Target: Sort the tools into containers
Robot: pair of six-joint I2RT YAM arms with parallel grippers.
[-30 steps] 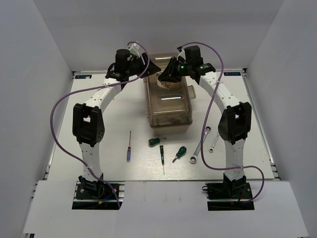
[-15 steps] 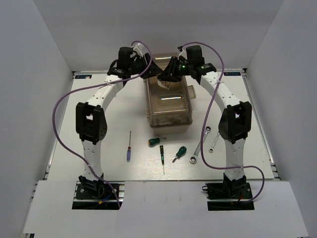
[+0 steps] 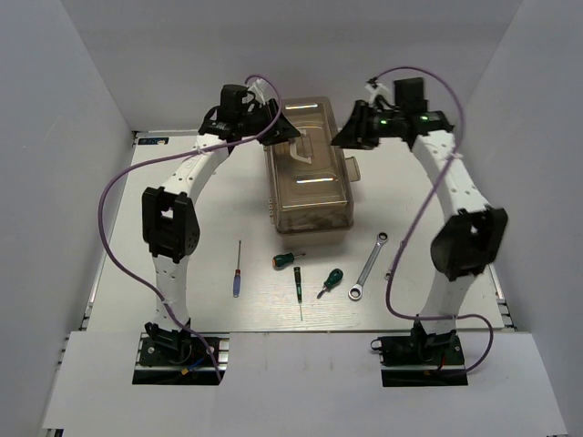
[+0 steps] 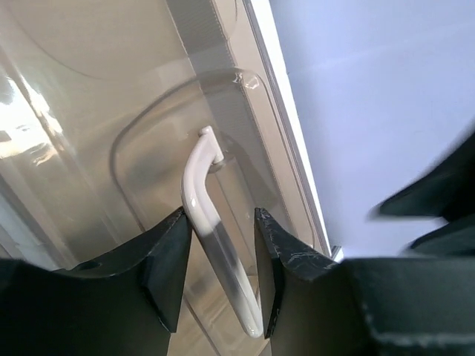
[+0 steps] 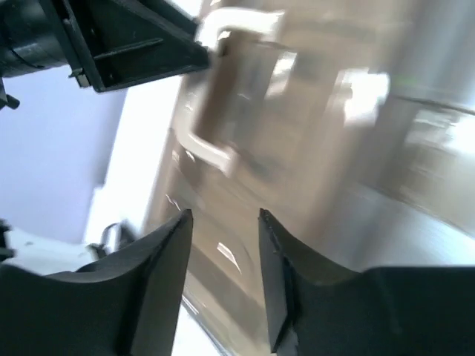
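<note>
The beige toolbox with its translucent brown lid (image 3: pixel 310 187) stands shut at mid-table. My left gripper (image 3: pixel 291 138) straddles the pale handle (image 4: pixel 199 185): one finger touches it, the other stands just off it, so the gripper is open (image 4: pixel 220 222). My right gripper (image 3: pixel 337 140) hovers off the box's right rear, open and empty (image 5: pixel 223 219). In front of the box lie the blue screwdriver (image 3: pixel 238 270), a stubby green screwdriver (image 3: pixel 288 259), a thin green one (image 3: pixel 299 289), another green one (image 3: pixel 330 280) and the long wrench (image 3: pixel 369 266). The short wrench (image 3: pixel 390 270) is partly hidden.
White walls close in the table on three sides. Purple cables loop from both arms; the right one hangs over the wrenches. The right arm's elbow (image 3: pixel 469 241) overhangs the table's right side.
My right arm has swung right, off the box lid, and its jaws have widened. The left gripper has shifted onto the handle and its jaws have narrowed.
</note>
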